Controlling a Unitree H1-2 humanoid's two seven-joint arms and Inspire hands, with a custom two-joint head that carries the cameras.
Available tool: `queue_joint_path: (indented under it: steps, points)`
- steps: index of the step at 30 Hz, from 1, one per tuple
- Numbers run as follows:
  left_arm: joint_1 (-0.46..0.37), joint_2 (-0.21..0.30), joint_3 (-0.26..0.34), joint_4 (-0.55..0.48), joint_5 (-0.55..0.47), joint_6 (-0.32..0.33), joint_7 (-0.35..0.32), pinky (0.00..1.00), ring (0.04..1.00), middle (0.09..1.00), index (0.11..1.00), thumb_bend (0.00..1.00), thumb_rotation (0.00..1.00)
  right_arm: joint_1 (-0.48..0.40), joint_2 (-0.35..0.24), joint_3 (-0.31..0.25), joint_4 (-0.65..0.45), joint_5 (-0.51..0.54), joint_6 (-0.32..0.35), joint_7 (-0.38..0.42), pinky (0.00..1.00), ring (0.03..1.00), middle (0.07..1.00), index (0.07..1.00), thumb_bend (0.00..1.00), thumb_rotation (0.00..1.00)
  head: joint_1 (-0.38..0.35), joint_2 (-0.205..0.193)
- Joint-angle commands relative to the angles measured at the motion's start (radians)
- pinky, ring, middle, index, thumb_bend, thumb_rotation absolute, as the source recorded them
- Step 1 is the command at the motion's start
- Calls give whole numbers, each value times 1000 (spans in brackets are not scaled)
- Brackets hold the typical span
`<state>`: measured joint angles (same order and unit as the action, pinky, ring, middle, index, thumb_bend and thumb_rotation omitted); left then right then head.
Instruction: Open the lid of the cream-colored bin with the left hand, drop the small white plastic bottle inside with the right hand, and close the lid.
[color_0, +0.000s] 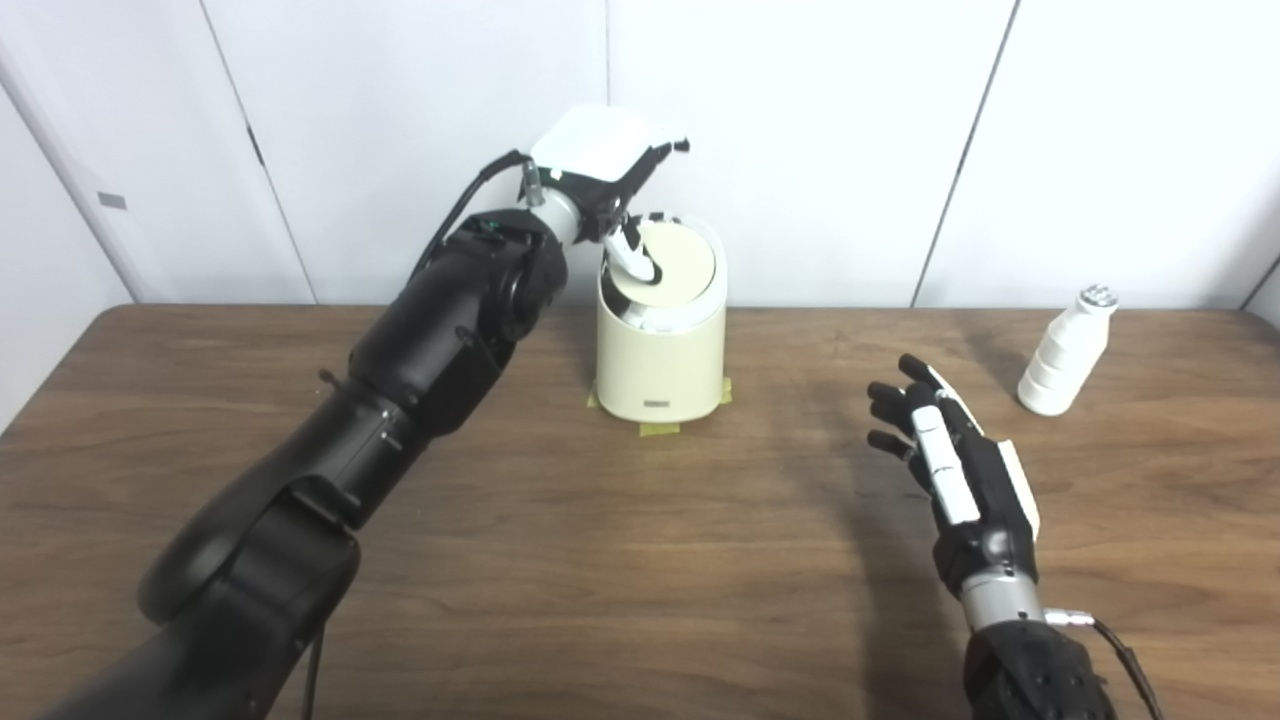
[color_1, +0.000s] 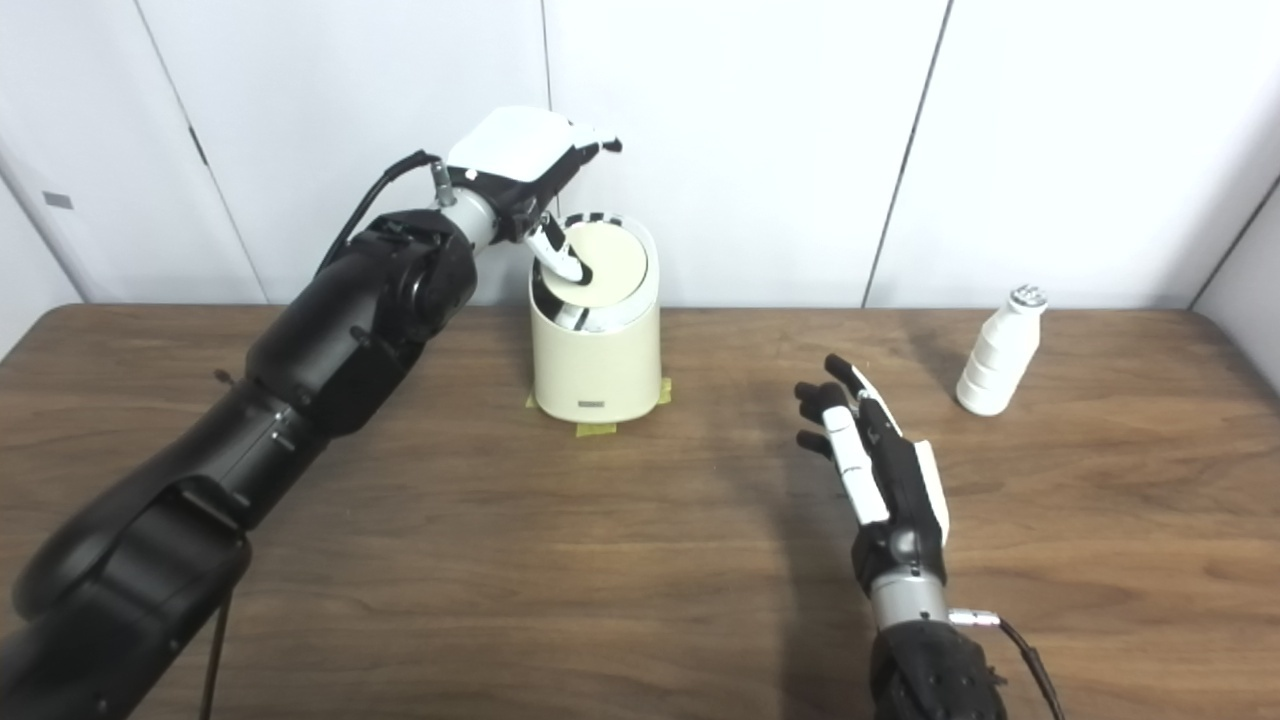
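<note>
1. White wall panels stand behind a wooden bench (color_0: 640, 560).
2. Left hand (color_0: 600, 165) presses a finger on the bin (color_0: 660, 370) lid (color_0: 675, 262), tilting it; it could slip and swing shut.
3. Right hand (color_0: 945, 450) is spread and empty; the bottle (color_0: 1065, 352) stands well right.

Table: dark brown wood-grain top (color_0: 640, 560) fills the lower half, its far edge running straight across at mid-height against the wall.
Wall: white flat panels (color_0: 800, 130) from 9 o'clock to 3 o'clock, split by thin dark seams (color_0: 965, 150) that lean slightly.
Left panels: a seam at 11 o'clock carries a small dark fitting (color_0: 256, 150); further toward 9 o'clock sits a small grey plate (color_0: 112, 200).
Light: soft and even, from above; faint blurred shadows fall on the tabletop near its centre and toward 2 o'clock.
Floor: hidden.
</note>
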<state>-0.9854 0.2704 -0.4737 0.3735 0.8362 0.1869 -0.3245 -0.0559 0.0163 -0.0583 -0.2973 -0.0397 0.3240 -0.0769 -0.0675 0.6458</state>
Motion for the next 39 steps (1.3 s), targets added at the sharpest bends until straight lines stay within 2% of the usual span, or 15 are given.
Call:
queue_joint_path:
  steps: [1, 5, 9, 14, 18, 20, 22, 25, 28, 31, 32, 34, 37, 39]
  points:
    - [-42, 33, 52, -71, -29, 35, -23, 780, 894, 910, 906, 927, 28, -31, 0, -3, -33, 1, -17, -2, 733, 815, 789, 872, 410, 804, -2, 1]
    - [1, 50, 140, -212, -108, 99, -84, 769, 908, 904, 898, 883, 14, -32, -2, -2, -34, -6, -13, -4, 730, 817, 783, 871, 409, 813, -3, 4]
    - [56, 49, 210, -347, -170, 194, -132, 726, 845, 853, 900, 830, 27, -32, -4, -6, -31, 2, -18, -1, 731, 818, 787, 872, 408, 810, -4, 5]
    - [127, 43, 263, -451, -231, 205, -109, 718, 828, 835, 871, 824, 59, -31, -6, -5, -33, -9, -18, -5, 729, 813, 783, 865, 403, 791, -8, 7]
    - [211, 36, 317, -555, -263, 244, -86, 741, 822, 830, 847, 786, 76, -29, -10, -10, -41, -10, -17, -4, 738, 816, 783, 869, 412, 771, -15, 10]
    - [253, 24, 351, -595, -293, 263, -79, 751, 813, 827, 842, 799, 42, -29, -13, -12, -42, -20, -19, -8, 715, 798, 780, 866, 415, 707, -17, 10]
    - [299, -6, 401, -627, -334, 279, -73, 773, 812, 831, 847, 802, 10, -29, -15, -17, -40, -16, -21, -6, 688, 780, 781, 864, 419, 585, -20, 7]
    - [367, -61, 484, -653, -404, 282, -52, 785, 818, 839, 845, 760, 3, -28, -26, -21, -44, -19, -14, 0, 674, 765, 783, 863, 544, 439, -18, 8]
    - [435, -116, 546, -657, -483, 268, 18, 766, 838, 867, 907, 742, 97, -29, -37, -28, -43, -24, -21, -3, 663, 742, 784, 859, 668, 368, -25, 11]
    - [500, -158, 576, -656, -534, 231, 84, 790, 865, 895, 958, 736, 273, -31, -55, -33, -34, -36, -37, -7, 647, 739, 784, 859, 663, 313, -34, 14]
    - [533, -174, 582, -661, -551, 217, 105, 801, 871, 901, 966, 734, 304, -32, -68, -35, -33, -49, -42, -9, 644, 738, 785, 859, 656, 298, -37, 14]
    - [582, -192, 584, -670, -576, 200, 132, 872, 882, 909, 975, 691, 401, -32, -91, -42, -25, -64, -59, -11, 620, 727, 790, 855, 657, 262, -38, 16]
    - [641, -204, 571, -686, -592, 194, 159, 884, 882, 904, 972, 673, 422, -34, -125, -71, 6, -52, -86, -10, 633, 730, 802, 856, 679, 274, -37, 19]
    - [673, -212, 565, -692, -606, 196, 172, 858, 878, 900, 967, 679, 387, -36, -140, -90, 16, -56, -106, -18, 639, 724, 800, 852, 702, 276, -35, 21]
